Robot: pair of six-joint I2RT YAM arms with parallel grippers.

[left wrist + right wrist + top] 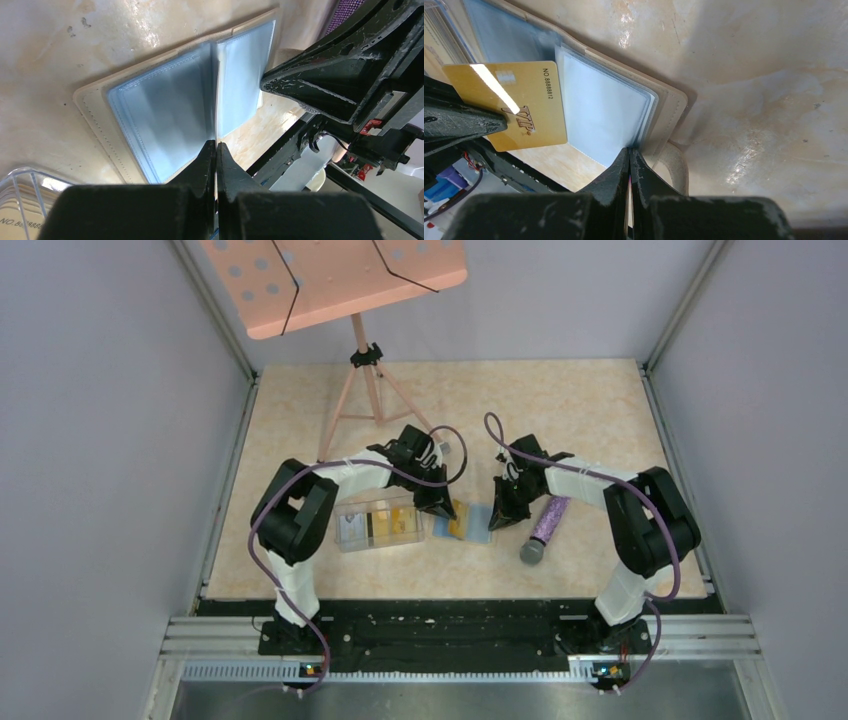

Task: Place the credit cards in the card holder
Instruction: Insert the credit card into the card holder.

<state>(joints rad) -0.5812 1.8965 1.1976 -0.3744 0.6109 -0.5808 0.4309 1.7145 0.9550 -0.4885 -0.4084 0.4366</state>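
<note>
The card holder (482,523) lies open on the table, tan outside and light blue inside (165,110). My left gripper (443,508) is shut on a gold credit card (519,107) marked VIP. It holds the card on edge over the holder's middle fold, so the left wrist view shows it as a thin line (216,90). My right gripper (502,518) is at the holder's right side. It is shut, its tips (629,150) pinching the near corner of the clear sleeves (599,110) beside the tan cover (674,110).
A clear plastic box (378,523) holding more cards sits just left of the holder; its corner shows in the left wrist view (20,200). A purple microphone (546,530) lies to the right. A pink music stand (340,280) rises at the back.
</note>
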